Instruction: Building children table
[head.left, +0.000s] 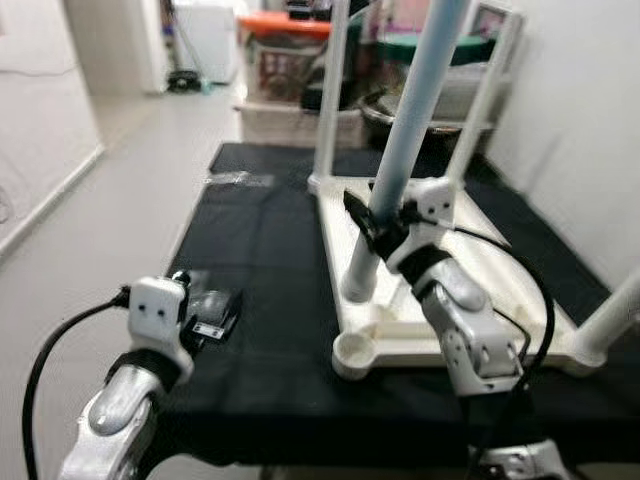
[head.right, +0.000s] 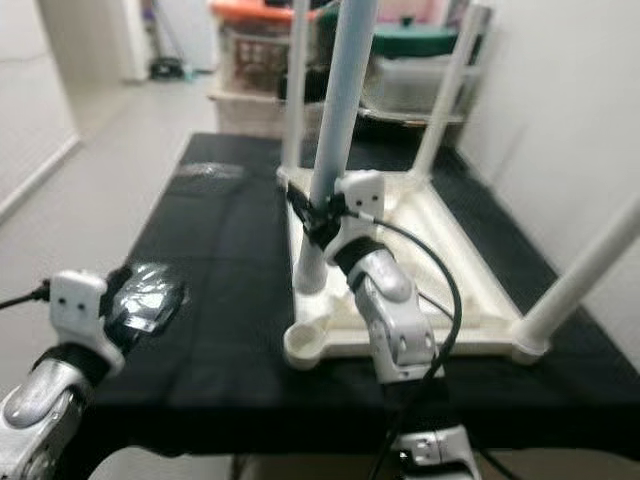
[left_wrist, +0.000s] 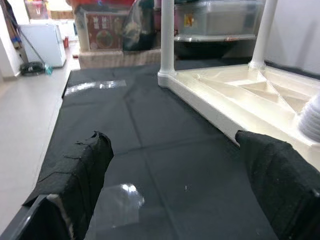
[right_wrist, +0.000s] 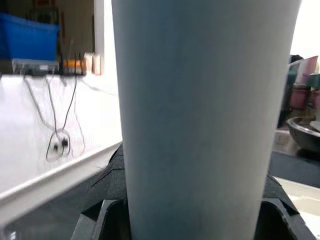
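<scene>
Closest to the lens, the right gripper has its fingers clamped around a pale blue leg, low on the shaft and just above the leg's free end. That low grip reads as a way to steer the leg's foot into the socket while keeping the long tube upright. In the right wrist view the leg sits squarely between the two fingers.

Below the fingers lies the table, upside down on the black tabletop, its cream underside ribbed and facing up. Beyond the fingers two white legs already stand in the far corners, and another white leg leans out at the near right corner. An empty round socket sits at the near corner, just beside the gripped leg.

Off to the left, the left gripper hovers over bare black cloth with its fingers spread wide, holding nothing, apparently waiting to steady the frame.
</scene>
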